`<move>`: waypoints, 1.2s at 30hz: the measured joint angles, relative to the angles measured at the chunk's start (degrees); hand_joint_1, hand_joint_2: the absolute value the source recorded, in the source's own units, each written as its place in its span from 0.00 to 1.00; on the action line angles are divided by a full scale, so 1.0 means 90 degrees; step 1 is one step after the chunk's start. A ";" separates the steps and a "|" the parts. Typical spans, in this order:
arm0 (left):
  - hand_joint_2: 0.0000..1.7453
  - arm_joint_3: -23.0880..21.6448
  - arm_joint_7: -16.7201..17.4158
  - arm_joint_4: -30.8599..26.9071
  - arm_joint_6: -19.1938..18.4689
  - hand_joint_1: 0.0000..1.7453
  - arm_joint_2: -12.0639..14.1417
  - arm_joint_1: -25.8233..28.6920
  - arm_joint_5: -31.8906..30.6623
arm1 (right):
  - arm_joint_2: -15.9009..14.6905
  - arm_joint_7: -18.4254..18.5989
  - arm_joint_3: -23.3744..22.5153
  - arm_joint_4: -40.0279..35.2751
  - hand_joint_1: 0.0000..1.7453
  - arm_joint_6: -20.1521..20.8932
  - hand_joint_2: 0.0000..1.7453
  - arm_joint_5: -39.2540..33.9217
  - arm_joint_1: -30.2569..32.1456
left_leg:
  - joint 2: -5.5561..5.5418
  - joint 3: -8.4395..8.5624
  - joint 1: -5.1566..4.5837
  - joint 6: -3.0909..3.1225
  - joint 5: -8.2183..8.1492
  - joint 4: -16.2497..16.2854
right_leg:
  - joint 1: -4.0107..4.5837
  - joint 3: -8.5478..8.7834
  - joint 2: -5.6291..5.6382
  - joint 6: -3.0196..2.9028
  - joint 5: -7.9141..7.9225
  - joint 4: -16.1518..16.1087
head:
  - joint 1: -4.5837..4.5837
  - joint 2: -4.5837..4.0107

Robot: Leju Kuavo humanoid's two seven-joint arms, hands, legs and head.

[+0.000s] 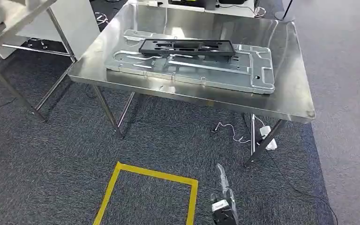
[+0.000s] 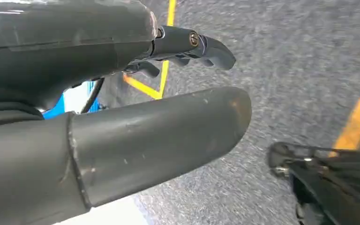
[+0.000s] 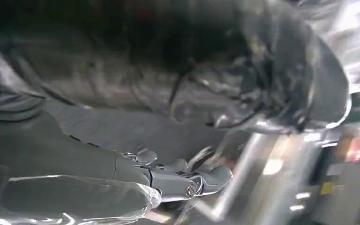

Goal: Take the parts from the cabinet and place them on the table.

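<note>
Left hand (image 2: pixel 136 117) hangs above dark grey carpet (image 2: pixel 281 61) marked with yellow tape lines (image 2: pixel 166 47), thumb and darker fingers (image 2: pixel 206 47) apart, holding nothing; right hand (image 3: pixel 178 180) appears blurred in its wrist view, fingers extended near a shiny metal leg, and whether it holds anything I cannot tell; ahead stands the stainless steel table (image 1: pixel 290 93), and on its tabletop lies a large flat silver metal panel (image 1: pixel 206 70), reaching close to the near edge; a long black plastic frame (image 1: pixel 186 47) rests on that panel's far side.
</note>
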 joint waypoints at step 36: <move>0.00 0.0143 -0.0056 0.0002 0.0211 0.00 -0.0039 0.0032 -0.0087 | -0.0167 0.3998 -0.6788 0.7287 0.00 -0.0618 0.00 0.2372 -0.2426 | 0.0166 0.0643 -0.0096 0.0248 -0.0146 -0.1855 | -0.0009 0.0403 -0.0381 0.0181 -0.0320 0.0101 | 0.0007 0.0000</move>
